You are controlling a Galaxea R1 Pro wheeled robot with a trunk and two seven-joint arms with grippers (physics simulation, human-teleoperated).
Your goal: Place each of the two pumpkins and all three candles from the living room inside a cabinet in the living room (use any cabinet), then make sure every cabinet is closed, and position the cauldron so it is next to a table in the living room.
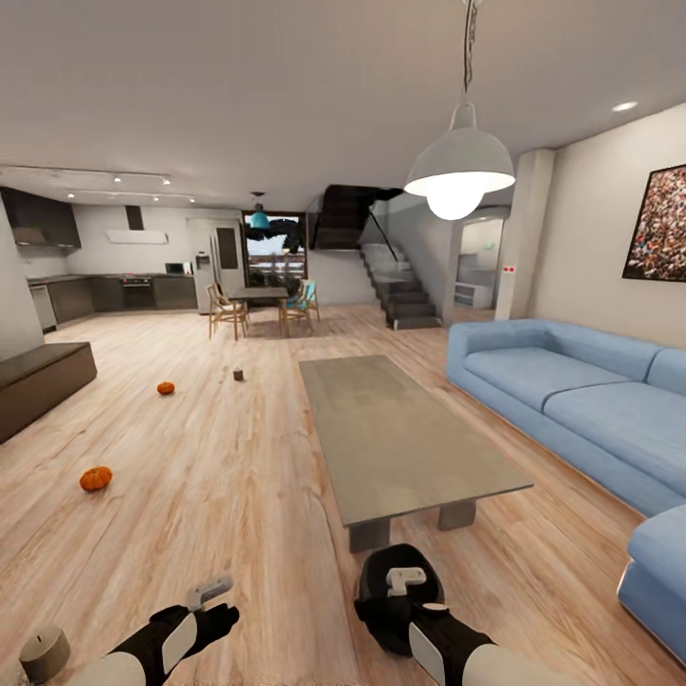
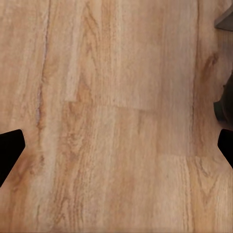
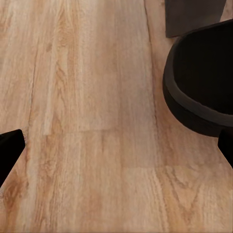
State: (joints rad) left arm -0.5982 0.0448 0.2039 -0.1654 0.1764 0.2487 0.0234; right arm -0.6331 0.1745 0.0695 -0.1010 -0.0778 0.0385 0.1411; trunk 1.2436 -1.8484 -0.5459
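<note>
Currently both your grippers hang over bare plank floor [image 2: 116,121], fingers spread wide, grasping nothing. Left gripper [image 2: 116,150]: fingers [image 2: 10,150] clear of everything. Right gripper [image 3: 116,150]: fingers [image 3: 10,151] apart; black cauldron [image 3: 206,82] just beside them, no contact seen, sitting at the near end of the grey table [image 1: 400,438]. Two pumpkins [image 1: 95,478] [image 1: 166,388] on the floor, well apart. One candle [image 1: 43,654] beside your left arm. Dark cabinet [image 1: 38,381] at the far left wall
</note>
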